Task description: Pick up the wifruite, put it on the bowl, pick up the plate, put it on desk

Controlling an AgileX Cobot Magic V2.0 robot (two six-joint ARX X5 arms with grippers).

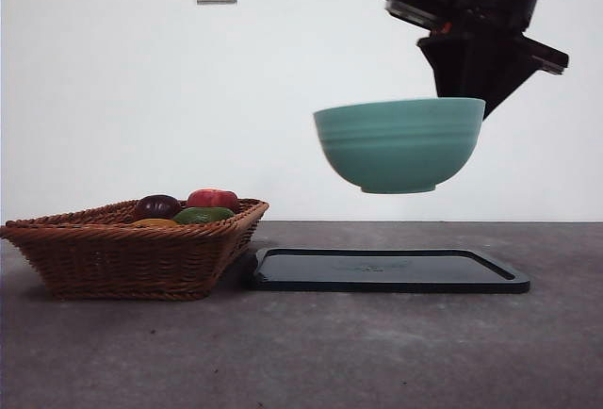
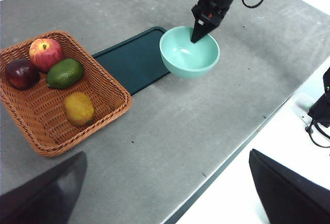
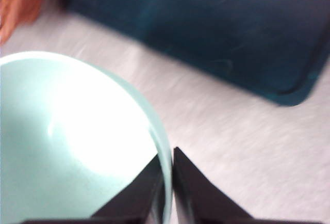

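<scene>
Front view: you look level across the desk (image 1: 301, 352) from its near edge, low, facing the back wall (image 1: 113, 98).
Left wrist view: you look down from high and well back, over most of the desk.
Right wrist view: you look straight down, very near the bowl (image 3: 67, 146) rim.
Shared: all three show the bowl and the dark tray (image 1: 386, 270); the basket (image 1: 132, 249) too, only its corner in the right wrist view.

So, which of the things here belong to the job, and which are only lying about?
Job:
- bowl, held in the air by the right gripper
- orange-brown fruit in the basket
- dark tray
- desk

Only lying about:
- wicker basket
- red apple
- green fruit
- purple fruit
</scene>
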